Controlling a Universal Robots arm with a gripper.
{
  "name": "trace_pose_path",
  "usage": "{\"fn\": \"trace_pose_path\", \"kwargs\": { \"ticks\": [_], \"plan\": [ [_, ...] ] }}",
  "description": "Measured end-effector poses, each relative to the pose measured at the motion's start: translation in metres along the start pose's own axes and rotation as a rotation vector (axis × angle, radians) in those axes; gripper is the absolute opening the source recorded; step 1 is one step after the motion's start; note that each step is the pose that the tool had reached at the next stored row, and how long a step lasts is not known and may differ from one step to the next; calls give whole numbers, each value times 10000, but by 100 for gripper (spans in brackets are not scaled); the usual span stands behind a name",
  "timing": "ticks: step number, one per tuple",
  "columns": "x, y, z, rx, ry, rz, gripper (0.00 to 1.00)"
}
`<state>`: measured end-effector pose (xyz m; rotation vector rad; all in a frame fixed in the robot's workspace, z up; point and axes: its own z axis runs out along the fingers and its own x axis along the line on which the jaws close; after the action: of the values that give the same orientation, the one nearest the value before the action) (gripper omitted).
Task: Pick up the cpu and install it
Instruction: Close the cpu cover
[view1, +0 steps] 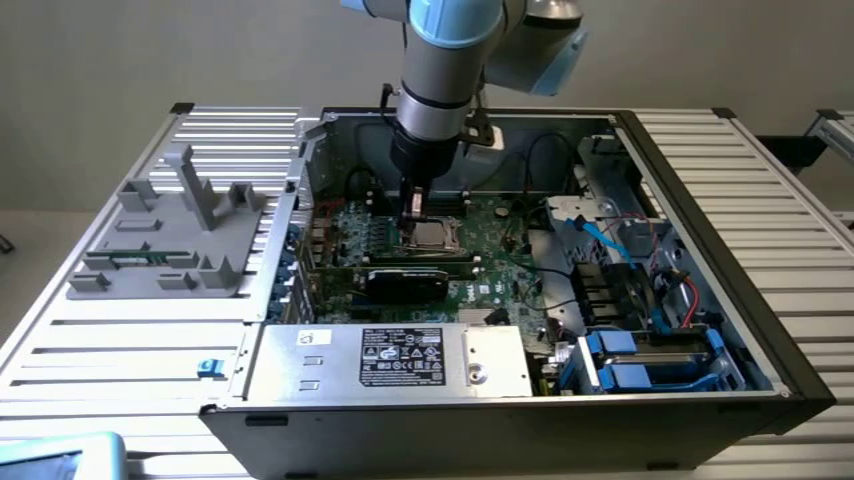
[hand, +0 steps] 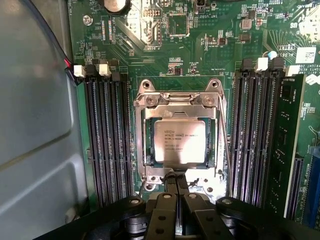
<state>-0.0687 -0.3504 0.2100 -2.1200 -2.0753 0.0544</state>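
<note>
Plainly, the cpu (hand: 180, 141) lies flat in its metal socket frame (hand: 177, 111) on the green motherboard (hand: 210, 55). The board sits inside the open computer case (view1: 467, 430), which stands on the slatted bench (view1: 120, 340). The gripper (hand: 176, 176) is clenched, its two fingers pressed together with nothing between them. Their tips are at the socket frame's edge, just beside the chip; whether they touch the frame I cannot tell. Memory slots (hand: 107, 140) flank the socket on both sides. A grey fixture (view1: 187, 262) stands on the bench beside the case, toward the exterior view's left edge.
</note>
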Motion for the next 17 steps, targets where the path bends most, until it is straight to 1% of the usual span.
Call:
{"fn": "trace_pose_path", "kwargs": {
  "ticks": [10,17],
  "plan": [
    [-13,-22,53,-3,1,1,11],
    [-19,-39,65,-4,2,0,11]
  ]
}}
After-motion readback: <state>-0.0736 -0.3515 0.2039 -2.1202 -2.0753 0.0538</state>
